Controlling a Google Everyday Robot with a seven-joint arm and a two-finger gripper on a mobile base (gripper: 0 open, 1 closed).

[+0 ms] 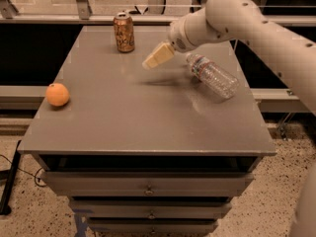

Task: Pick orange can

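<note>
The orange can (124, 32) stands upright near the far edge of the grey table (143, 127), left of the middle. It is orange-gold with pale lettering and a silver top. My gripper (149, 63), with cream-coloured fingers, hangs above the table to the right of the can and a little nearer to me, pointing down and left. It is apart from the can. The white arm reaches in from the upper right.
A clear plastic bottle (213, 75) lies on its side at the right of the table, just right of the gripper. A round orange fruit (58, 94) sits near the left edge. Drawers are below the tabletop.
</note>
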